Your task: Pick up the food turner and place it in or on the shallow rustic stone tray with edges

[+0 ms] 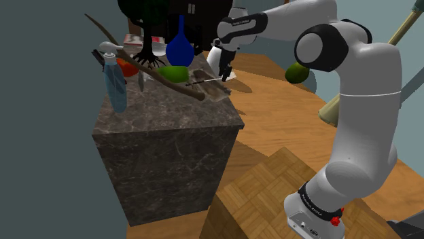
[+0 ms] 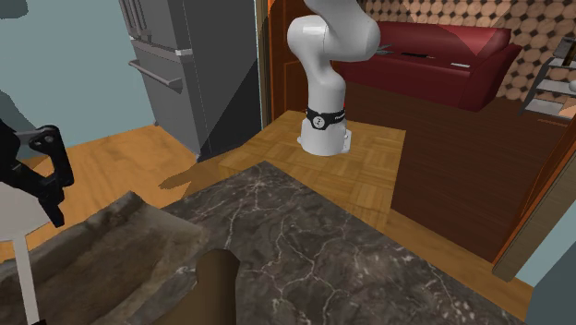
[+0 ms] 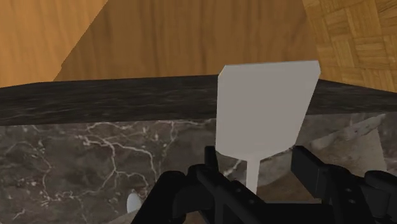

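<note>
So, progress report. The turner (image 3: 267,108) is right at the stone tray (image 2: 120,240), which sits at the edge of the counter (image 1: 170,136). My gripper (image 3: 257,159) hangs by that edge. The thin handle runs up between my fingers (image 3: 305,162) and the flat white blade sticks out past the counter's edge, over the wood floor.

My fingers are spread. There's a gap on both sides of the handle, so I'm not pinching anything.

Where does that leave the job? Honestly I can't say for sure whether the turner is actually resting on the tray. In the second exterior view the handle lies along the tray's end and the blade is up by my gripper, so my guess is it's on the rim or very near it. If it's sitting there, the placing is done and I only need to back off. If not, I need to close on the handle and set it down properly.

As for writing, nothing is readable. The dark band on my arm (image 2: 323,55) has a small white mark, too tiny to make out.
</note>
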Controlling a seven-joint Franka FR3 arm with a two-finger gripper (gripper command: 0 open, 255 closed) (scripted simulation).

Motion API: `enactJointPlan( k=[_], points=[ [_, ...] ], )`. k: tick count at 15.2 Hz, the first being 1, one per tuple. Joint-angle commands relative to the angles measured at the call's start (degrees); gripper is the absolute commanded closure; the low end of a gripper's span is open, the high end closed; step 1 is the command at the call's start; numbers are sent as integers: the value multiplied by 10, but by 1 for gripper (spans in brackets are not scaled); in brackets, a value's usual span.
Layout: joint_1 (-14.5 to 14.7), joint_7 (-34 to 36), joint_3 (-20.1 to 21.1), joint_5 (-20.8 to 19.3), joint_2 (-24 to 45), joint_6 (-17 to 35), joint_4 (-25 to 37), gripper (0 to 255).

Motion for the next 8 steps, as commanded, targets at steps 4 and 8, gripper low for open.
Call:
enactJointPlan(
  k=[4,8],
  points=[
    [2,0,3,2,1,2,-2,255],
    [2,0,3,2,1,2,-2,0]
  ],
)
